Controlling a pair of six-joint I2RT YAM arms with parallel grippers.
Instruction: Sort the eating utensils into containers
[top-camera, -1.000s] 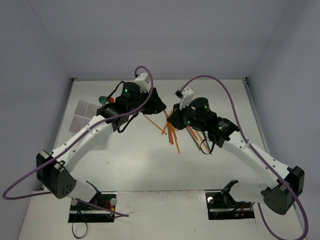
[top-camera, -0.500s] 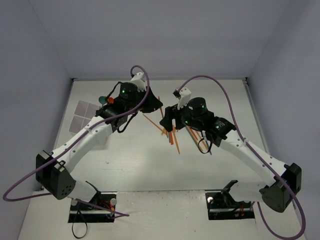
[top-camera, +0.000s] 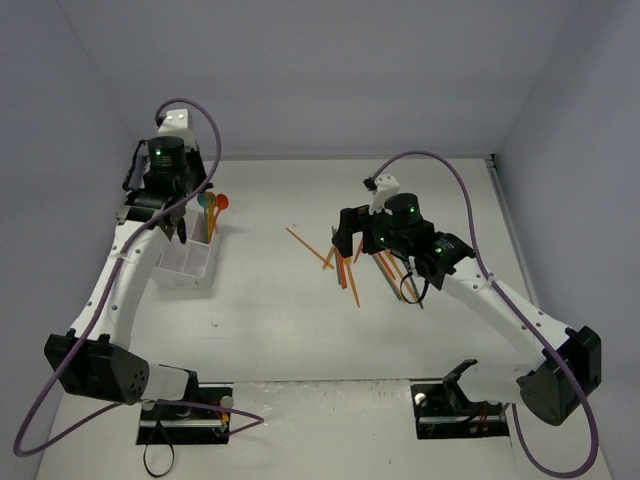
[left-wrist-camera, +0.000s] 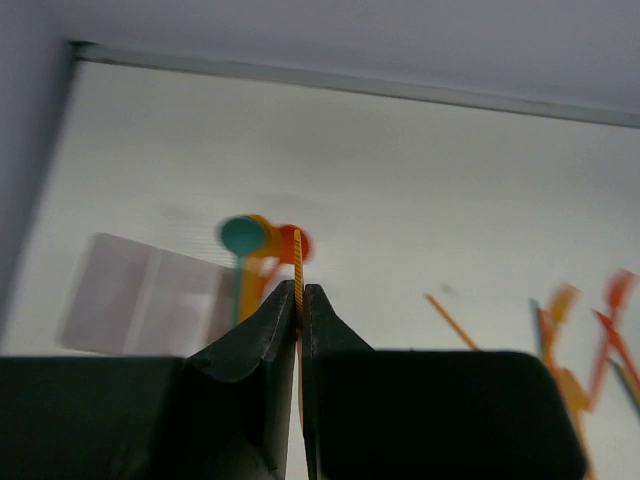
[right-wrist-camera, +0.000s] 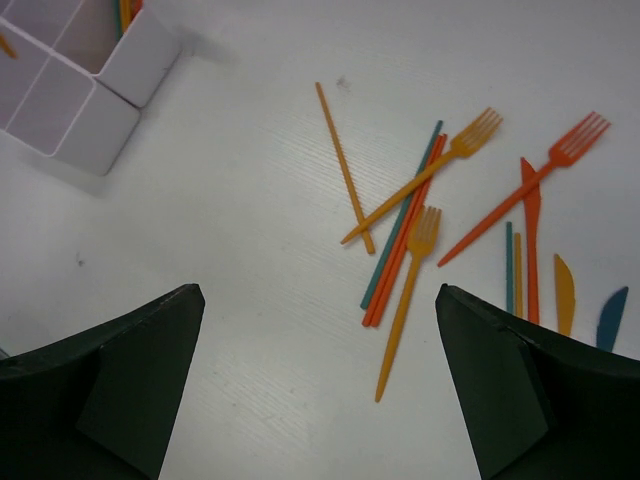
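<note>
Left gripper (left-wrist-camera: 299, 300): jaws clenched on a thin orange stick (left-wrist-camera: 297, 268), held up close by the white box (top-camera: 184, 268) at the left of the worktop (top-camera: 270, 320). A few spoons (top-camera: 212, 205) stand in one far compartment; I judge the sort barely begun. Centre-right, the loose pile (right-wrist-camera: 420, 230) of forks, knives and sticks lies unsorted, several crossing. Right gripper (right-wrist-camera: 317, 300): jaws released, wide and empty, above that pile. I expect the overlapping pieces to hamper single picks.

Utensils (right-wrist-camera: 406, 230) lie scattered flat; spoons (top-camera: 220, 202) stand in the white box (right-wrist-camera: 60, 100); an orange stick (left-wrist-camera: 297, 275) is pinched.
</note>
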